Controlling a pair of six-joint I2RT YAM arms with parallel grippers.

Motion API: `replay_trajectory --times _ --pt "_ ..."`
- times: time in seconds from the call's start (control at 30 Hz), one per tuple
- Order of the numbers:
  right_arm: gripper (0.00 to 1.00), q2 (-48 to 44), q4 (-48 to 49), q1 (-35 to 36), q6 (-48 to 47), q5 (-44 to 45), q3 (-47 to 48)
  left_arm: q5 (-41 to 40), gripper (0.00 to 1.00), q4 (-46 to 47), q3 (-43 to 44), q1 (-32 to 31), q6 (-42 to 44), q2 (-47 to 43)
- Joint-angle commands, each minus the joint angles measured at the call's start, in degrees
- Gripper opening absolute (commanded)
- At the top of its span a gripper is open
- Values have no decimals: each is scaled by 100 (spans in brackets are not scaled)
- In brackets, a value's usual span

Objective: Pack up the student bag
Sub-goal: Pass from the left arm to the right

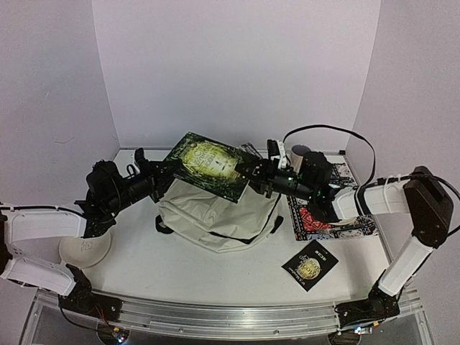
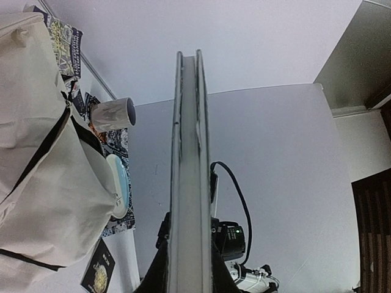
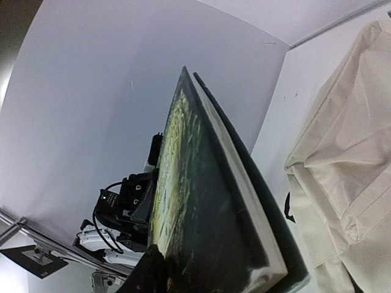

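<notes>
The student bag [image 1: 215, 215], a cream fabric backpack with black zipper lines, lies in the middle of the table. A large dark green book [image 1: 205, 164] with a yellow-green cover is held level just above the bag's far side. My left gripper [image 1: 164, 171] is shut on its left edge and my right gripper [image 1: 250, 175] is shut on its right edge. In the left wrist view the book [image 2: 189, 171] is seen edge-on between the jaws of the gripper [image 2: 190, 262], with the bag [image 2: 43, 183] to the left. In the right wrist view the book [image 3: 208, 201] fills the gripper [image 3: 160, 268], with the bag [image 3: 348, 171] to the right.
A small black book [image 1: 310, 263] lies on the table at the front right. A patterned mat [image 1: 338, 219] at the right lies under the right arm, with a mug [image 1: 296, 152] behind it. A white bowl [image 1: 85, 248] sits at the front left.
</notes>
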Motion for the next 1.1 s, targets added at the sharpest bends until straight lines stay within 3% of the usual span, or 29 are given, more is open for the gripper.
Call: replay_trajectory --times 0.0,0.03,0.1,0.43,0.57,0.87,1.07 --pt "8 -69 1381 -69 234 -256 -73 204 0 912 117 -28 57 82" --pt "1 -116 1388 -100 229 -250 -119 193 0 913 91 -28 112 107" --pt "0 -239 1382 -186 213 -250 -229 143 4 906 8 -28 217 157" --pt "0 -1081 1160 -872 6 -133 -991 342 54 379 -1 -28 1337 991" --pt "0 -1514 619 -1122 -301 -18 -1265 4 69 -890 254 -28 2104 1101" --pt "0 -2443 -687 -1452 -1008 339 -1590 -1123 90 -3657 1670 -306 4128 1811" --pt "0 -2810 -1152 -1534 -1175 470 -1690 -2057 94 -4865 2814 -949 5002 2701"
